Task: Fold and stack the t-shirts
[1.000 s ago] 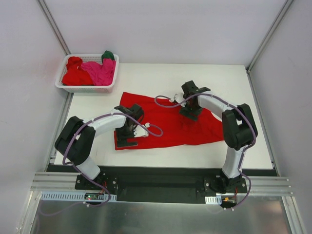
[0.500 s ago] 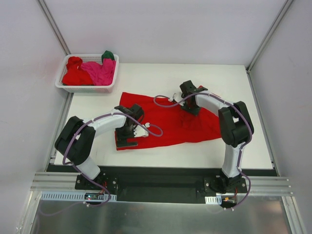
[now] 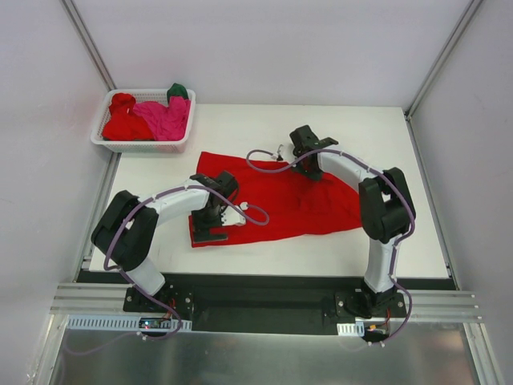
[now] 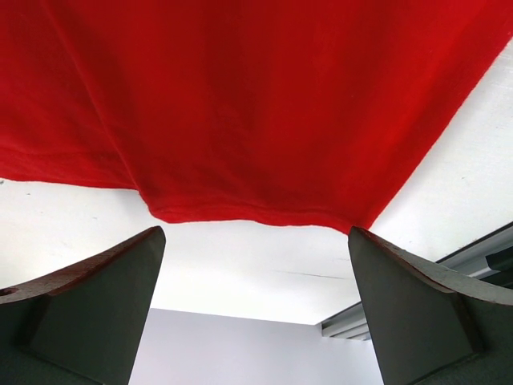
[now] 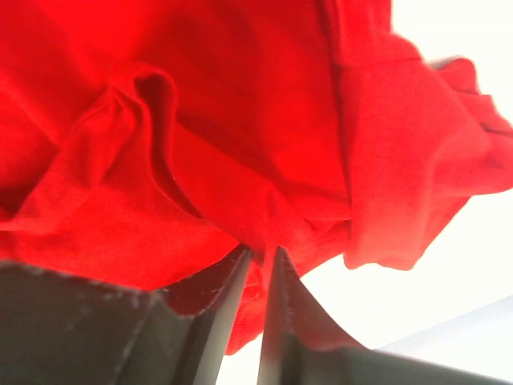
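Note:
A bright red t-shirt point(image 3: 280, 204) lies spread across the middle of the white table point(image 3: 417, 241). My right gripper point(image 3: 311, 170) is at the shirt's far edge, shut on a pinched fold of the red cloth point(image 5: 264, 233), which bunches in wrinkles around the fingertips. My left gripper point(image 3: 210, 233) hovers over the shirt's near left corner with its jaws wide open; the red hem point(image 4: 240, 210) lies just beyond the fingers point(image 4: 96, 297) and nothing is between them. More t-shirts, red point(image 3: 124, 120), magenta-pink point(image 3: 164, 119) and dark green point(image 3: 178, 91), sit crumpled in the basket.
A white lattice basket point(image 3: 104, 143) stands at the table's far left corner. Grey walls enclose the table on three sides. A metal rail point(image 3: 264, 301) runs along the near edge by the arm bases.
My right gripper has shut on the cloth and moved toward the far left, pulling the shirt's far edge into wrinkles. The left arm has stayed put.

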You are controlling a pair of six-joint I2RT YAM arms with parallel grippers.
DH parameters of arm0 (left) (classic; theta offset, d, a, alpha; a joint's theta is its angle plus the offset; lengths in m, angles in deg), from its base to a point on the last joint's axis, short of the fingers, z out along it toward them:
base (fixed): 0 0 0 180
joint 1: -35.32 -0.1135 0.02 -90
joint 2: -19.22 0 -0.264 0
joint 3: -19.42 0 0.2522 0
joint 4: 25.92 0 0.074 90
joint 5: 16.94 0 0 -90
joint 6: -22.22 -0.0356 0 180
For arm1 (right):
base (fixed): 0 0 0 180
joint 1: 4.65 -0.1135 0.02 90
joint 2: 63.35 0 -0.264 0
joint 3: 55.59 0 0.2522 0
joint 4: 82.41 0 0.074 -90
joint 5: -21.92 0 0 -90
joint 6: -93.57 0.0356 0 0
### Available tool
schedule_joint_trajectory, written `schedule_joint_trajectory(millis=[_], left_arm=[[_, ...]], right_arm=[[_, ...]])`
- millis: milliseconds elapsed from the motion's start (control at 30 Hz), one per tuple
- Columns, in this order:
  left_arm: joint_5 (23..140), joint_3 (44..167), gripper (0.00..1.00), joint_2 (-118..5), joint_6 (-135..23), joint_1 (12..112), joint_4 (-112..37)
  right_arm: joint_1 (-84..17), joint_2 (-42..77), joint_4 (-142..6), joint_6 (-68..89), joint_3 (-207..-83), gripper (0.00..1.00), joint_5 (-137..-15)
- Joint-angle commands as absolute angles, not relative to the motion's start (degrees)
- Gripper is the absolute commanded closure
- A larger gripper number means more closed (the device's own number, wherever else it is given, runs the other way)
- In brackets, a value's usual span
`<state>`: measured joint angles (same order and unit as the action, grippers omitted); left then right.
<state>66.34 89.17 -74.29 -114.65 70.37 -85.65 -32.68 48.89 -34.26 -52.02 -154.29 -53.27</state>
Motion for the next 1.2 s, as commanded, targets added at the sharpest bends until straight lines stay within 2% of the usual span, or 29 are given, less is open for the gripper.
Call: schedule_joint_trajectory(millis=[0,167,333,367,400,600,800,967,1100,1167], left_arm=[[65.6,90.6,0.01,-74.2,-113.8,71.0,-87.8],[65.6,89.8,0.01,-73.9,-113.7,71.1,-87.9],[66.0,90.2,0.01,-74.5,-113.7,71.3,-87.8],[66.0,90.8,0.01,-74.6,-113.7,71.3,-87.8],[66.0,91.1,0.01,-74.6,-113.8,71.4,-87.8],[66.6,92.9,0.01,-75.5,-113.5,72.0,-87.8],[66.4,93.5,0.01,-74.6,-113.4,73.6,-87.9],[65.3,93.3,0.01,-73.8,-113.7,73.6,-87.9],[65.2,91.5,0.01,-73.3,-113.1,73.6,-87.7],[64.4,89.0,0.01,-72.9,-112.6,73.6,-86.1]], right_arm=[[-33.1,49.3,-33.8,-51.1,-157.0,0.82,-51.0],[-33.7,49.9,-38.1,-51.8,-157.2,0.82,-48.6],[-33.9,48.8,-38.3,-47.7,-159.0,0.8,-52.2],[-34.0,47.7,-37.6,-46.7,-159.6,0.79,-52.3],[-34.0,46.7,-37.5,-46.6,-159.3,0.72,-52.3],[-32.2,34.6,-40.7,-48.6,-152.9,0.66,-51.2],[-29.5,28.2,-28.1,-49.4,-148.4,0.54,-51.8],[-25.7,18.8,-20.3,-52.3,-139.7,0.52,-53.6],[-25.3,13.2,-18.8,-52.9,-130.2,0.26,-55.4],[-25.3,12.0,-20.0,-52.3,-125.5,0.21,-55.9]])
